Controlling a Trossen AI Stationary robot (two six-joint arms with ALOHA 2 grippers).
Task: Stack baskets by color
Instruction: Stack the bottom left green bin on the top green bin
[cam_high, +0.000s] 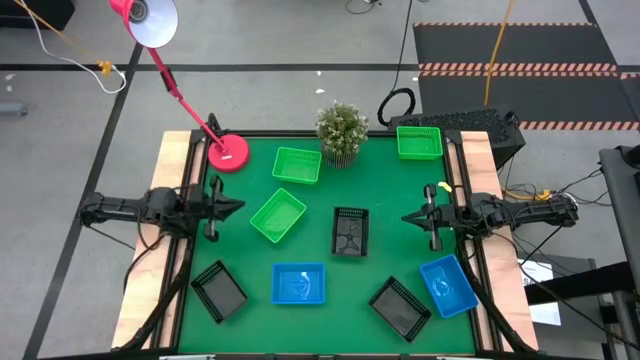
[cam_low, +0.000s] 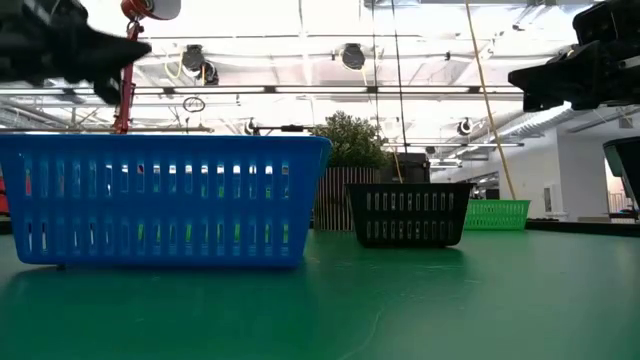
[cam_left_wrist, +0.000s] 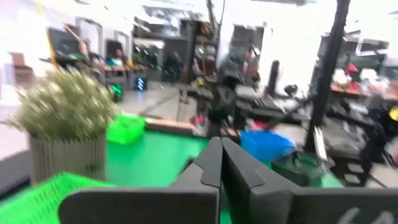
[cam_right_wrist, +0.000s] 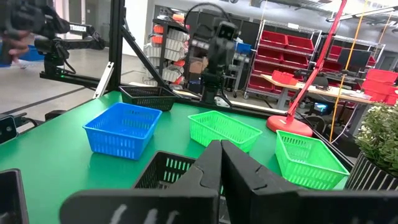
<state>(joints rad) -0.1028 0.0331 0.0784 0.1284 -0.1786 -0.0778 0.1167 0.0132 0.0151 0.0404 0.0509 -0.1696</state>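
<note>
Eight baskets rest on their bottoms on the green table. Three are green (cam_high: 297, 165) (cam_high: 278, 216) (cam_high: 419, 142), three black (cam_high: 350, 231) (cam_high: 219, 291) (cam_high: 400, 306) and two blue (cam_high: 298, 283) (cam_high: 448, 284). None is stacked. My left gripper (cam_high: 240, 207) hovers shut at the table's left edge and points right, just left of the middle green basket. My right gripper (cam_high: 405, 217) hovers shut at the right edge and points left toward the middle black basket. In the wrist views both pairs of fingers (cam_left_wrist: 221, 149) (cam_right_wrist: 221, 152) are pressed together with nothing between them.
A red lamp base (cam_high: 229, 153) stands at the far left, its stem slanting up and away. A potted plant (cam_high: 341, 130) stands at the far edge between two green baskets. Bare mat lies between the baskets mid-table. In the low view the near blue basket (cam_low: 160, 200) blocks the left half.
</note>
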